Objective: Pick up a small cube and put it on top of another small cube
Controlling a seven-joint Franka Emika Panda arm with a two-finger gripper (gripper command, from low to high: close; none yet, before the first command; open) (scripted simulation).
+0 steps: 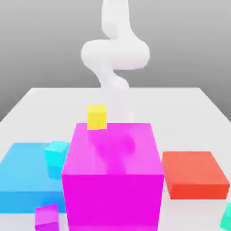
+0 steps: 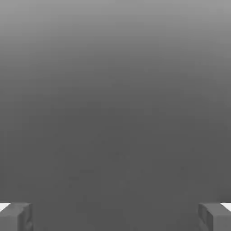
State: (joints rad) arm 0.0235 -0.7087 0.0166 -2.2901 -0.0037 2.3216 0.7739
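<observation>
In the exterior view, the white arm (image 1: 118, 54) rises behind the big magenta block (image 1: 113, 173), which hides its lower end. The small teal-green cube (image 1: 227, 217) sits at the near right corner of the table (image 1: 180, 108), cut by the picture's edge, well apart from the arm. A lighter cyan small cube (image 1: 57, 153) rests at the magenta block's left side, on or against a flat blue slab (image 1: 22, 176). A yellow small cube (image 1: 96, 117) stands on top of the back edge of the magenta block, and a small magenta cube (image 1: 47, 217) lies near left. A flat red block (image 1: 194, 173) lies between the magenta block and the teal-green cube.

The likely trouble is the reach: the arm must pass the tall magenta block and the red block, and a low path could knock either.

In the hand view, the gripper (image 2: 115, 216) has its 2 fingertips (image 2: 16, 215) spread wide with nothing between them, facing plain grey. With no cube in its sight, a descent could land off-centre and push the cube away.
</observation>
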